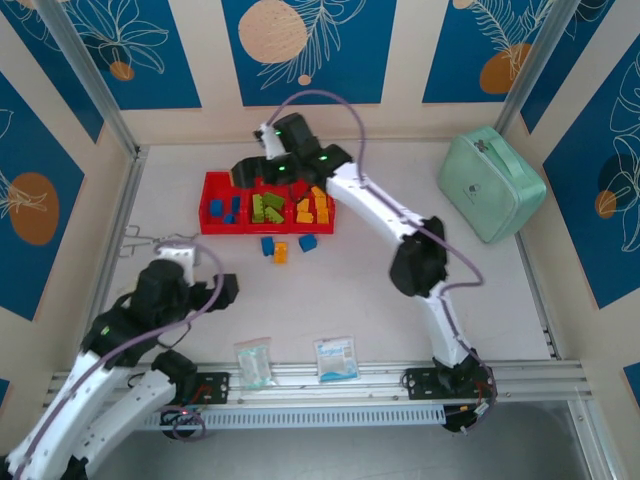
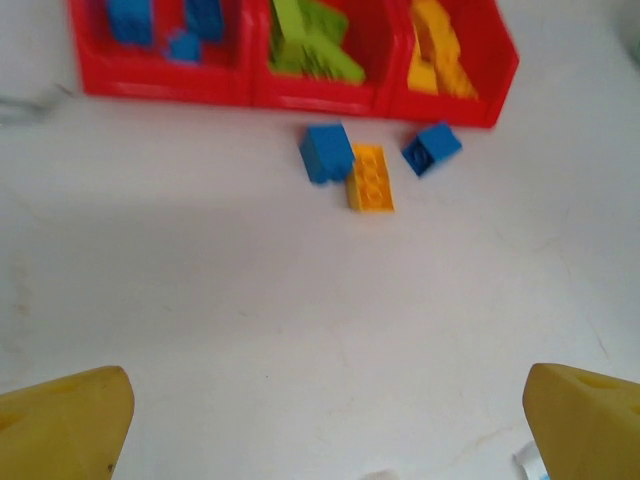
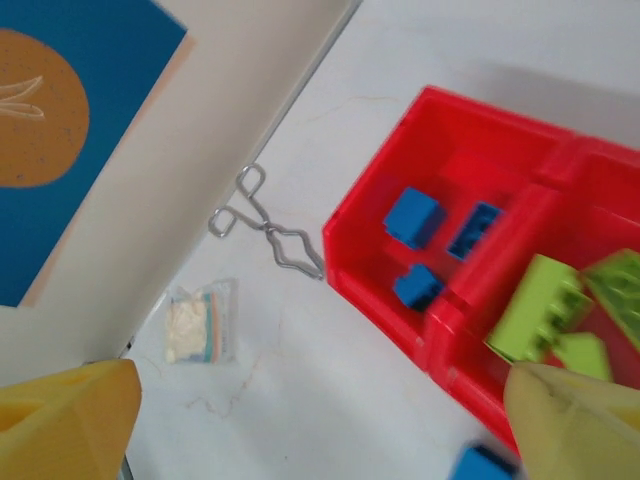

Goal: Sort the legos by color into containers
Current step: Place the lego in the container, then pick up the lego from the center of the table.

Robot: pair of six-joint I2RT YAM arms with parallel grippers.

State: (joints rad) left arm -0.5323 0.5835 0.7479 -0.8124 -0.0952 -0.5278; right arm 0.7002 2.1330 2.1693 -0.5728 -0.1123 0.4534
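Wide open and empty, the right end effector (image 3: 320, 400) is hanging over the red tray (image 3: 375, 290) between pickups, the left end effector (image 2: 330, 410) is gaping empty too, and two blue bricks (image 2: 325, 152) and one orange brick (image 2: 370, 178) are waiting on the desk (image 2: 300, 320) just in front, needing grabbing next.

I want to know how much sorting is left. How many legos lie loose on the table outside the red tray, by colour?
Blue legos: 2
Orange-yellow lego: 1
Green legos: 0, those lie inside the red tray
Total outside: 3
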